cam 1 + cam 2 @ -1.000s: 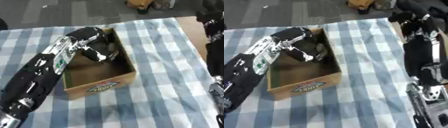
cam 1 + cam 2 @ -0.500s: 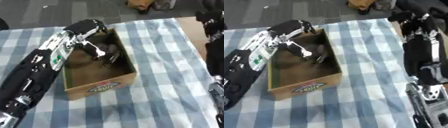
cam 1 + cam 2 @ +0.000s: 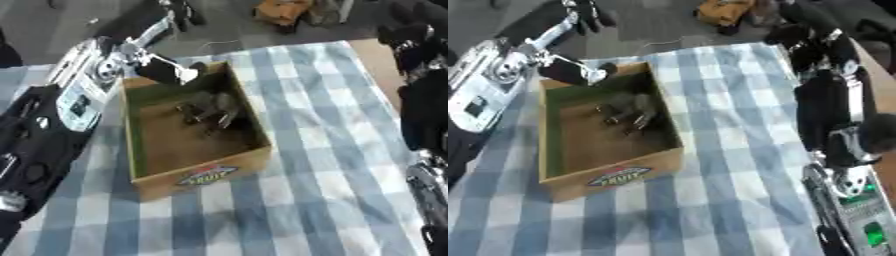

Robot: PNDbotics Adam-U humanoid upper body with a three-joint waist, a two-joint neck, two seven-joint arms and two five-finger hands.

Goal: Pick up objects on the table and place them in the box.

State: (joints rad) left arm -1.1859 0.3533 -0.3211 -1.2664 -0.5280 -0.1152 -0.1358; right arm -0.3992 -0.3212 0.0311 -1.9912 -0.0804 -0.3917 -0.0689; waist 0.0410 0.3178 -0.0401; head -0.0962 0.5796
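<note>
Tablecloth (image 3: pixel 324 125) blue-white check | box (image 3: pixel 203 175) on it | floor (image 3: pixel 79 20) grey

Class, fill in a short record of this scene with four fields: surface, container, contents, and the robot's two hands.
surface: table with blue and white checked cloth
container: open cardboard box with a fruit label on its front wall
contents: one dark grey object lying at the far end of the box floor; what it is cannot be made out
left hand: left hand over the box's far left corner; finger state unclear
right hand: right hand raised at the far right, away from the box; finger state unclear
</note>
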